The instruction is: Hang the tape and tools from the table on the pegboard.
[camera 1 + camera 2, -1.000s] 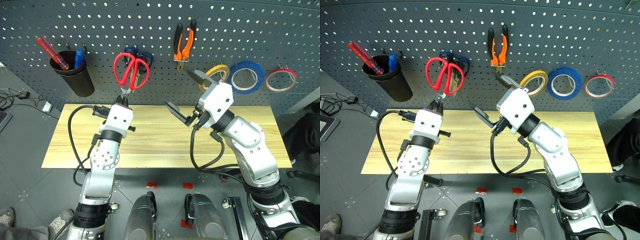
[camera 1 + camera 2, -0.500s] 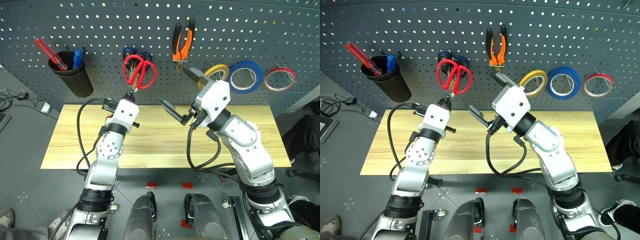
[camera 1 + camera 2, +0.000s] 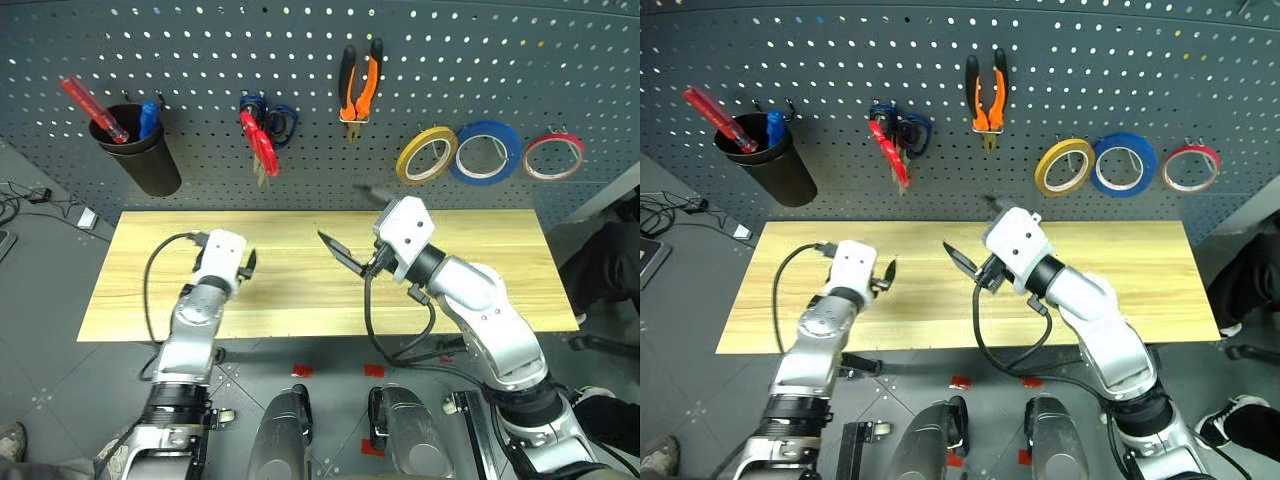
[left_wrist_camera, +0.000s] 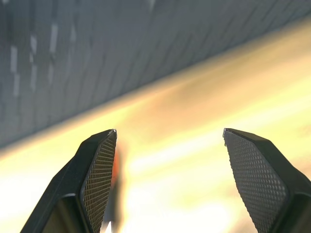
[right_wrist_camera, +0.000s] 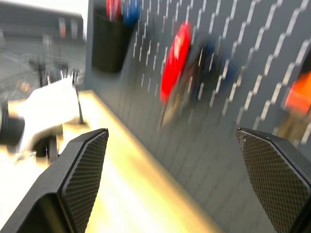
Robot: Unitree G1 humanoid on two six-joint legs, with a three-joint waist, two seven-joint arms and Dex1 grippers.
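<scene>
The red-handled scissors (image 3: 258, 146) hang on the pegboard (image 3: 200, 50), turned edge-on, in front of blue-handled scissors (image 3: 276, 115). Orange-and-black pliers (image 3: 360, 80) hang higher, to their right. The yellow tape (image 3: 427, 155) hangs further right. My left gripper (image 3: 232, 262) is open and empty, low over the left part of the table (image 3: 480, 240); its fingers (image 4: 99, 174) stand wide apart. My right gripper (image 3: 343, 215) is open and empty above the table's middle, pointing toward the scissors (image 5: 175, 60).
A black cup (image 3: 140, 150) on the pegboard's left holds a red-handled tool (image 3: 92, 108) and a blue one. A blue roll (image 3: 487, 152) and a red roll (image 3: 553, 155) hang right of the yellow tape. Cables lie on the floor at left.
My left gripper has let go of the red scissors, opened and dropped down toward the table. The scissors now hang on the pegboard, turned sideways. My right gripper has sunk lower.
</scene>
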